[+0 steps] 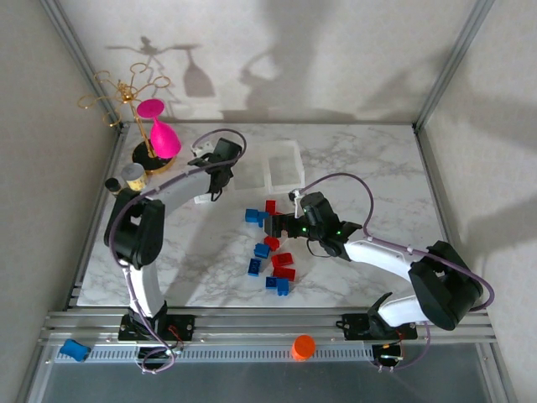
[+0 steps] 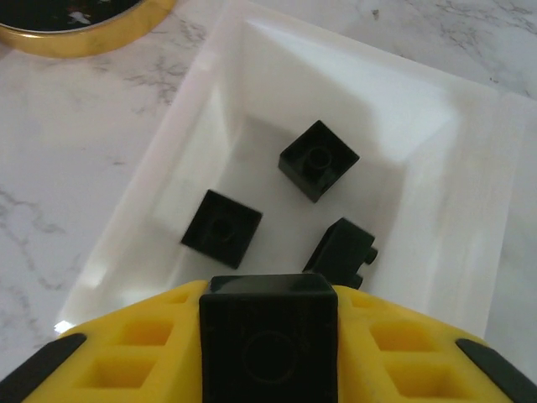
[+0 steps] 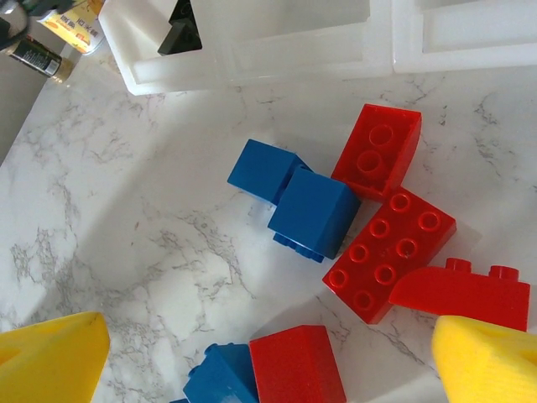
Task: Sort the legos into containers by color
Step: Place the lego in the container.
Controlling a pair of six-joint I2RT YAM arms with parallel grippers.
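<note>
Black lego [image 2: 268, 323], pinched in my left claw [image 2: 268, 369], hangs over the container [image 2: 159, 176] whose three black bricks [image 2: 318, 159] lie just ahead of my fingertips; my right claw [image 3: 268, 353] stands spread above the red and blue pile [image 3: 394, 243]. I'd open gently, centred between the walls. It looks square, with no clear long axis, and its round-marked face is toward my wrist.

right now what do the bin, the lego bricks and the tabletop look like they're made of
Bin: likely translucent whitish plastic, smooth; light glows through its walls.
Black brick: hard moulded plastic, satin; crisp edges, round stud.
Red brick: the same plastic, glossier; highlights on its studs.
Tabletop: marble look, grey veins on white; possibly a printed laminate.
</note>
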